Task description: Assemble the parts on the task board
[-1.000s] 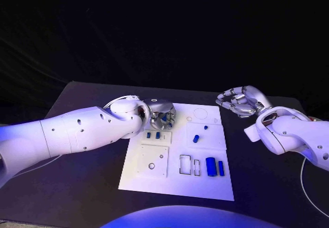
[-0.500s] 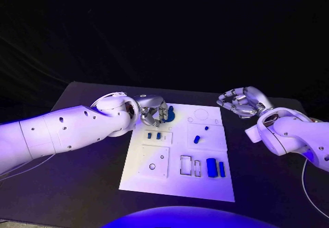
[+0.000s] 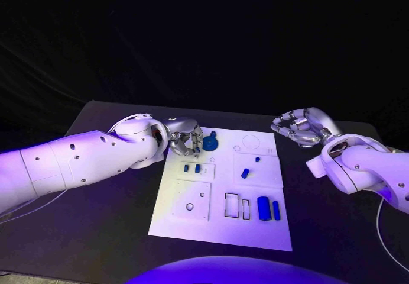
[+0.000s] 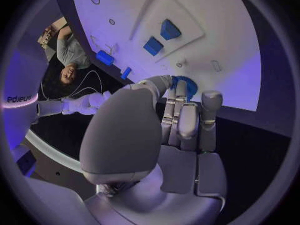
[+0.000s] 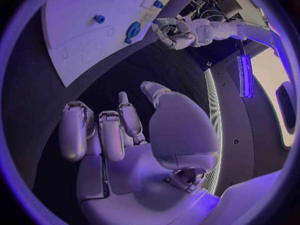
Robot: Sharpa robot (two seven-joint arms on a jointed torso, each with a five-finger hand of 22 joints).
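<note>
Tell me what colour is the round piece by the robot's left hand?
Blue. The round piece shows best in the head view.

White board [image 3: 217,231] lies flat mid-table, long side running away from the robot. Near its far left corner sits a blue round part [image 3: 210,142], just beside the left hand's fingertips. Two small blue pegs [image 3: 192,168] stand side by side in a raised panel. One short blue piece [image 3: 244,173] lies mid-board. Two blue bars [image 3: 268,208] lie parallel toward the near right.
</note>
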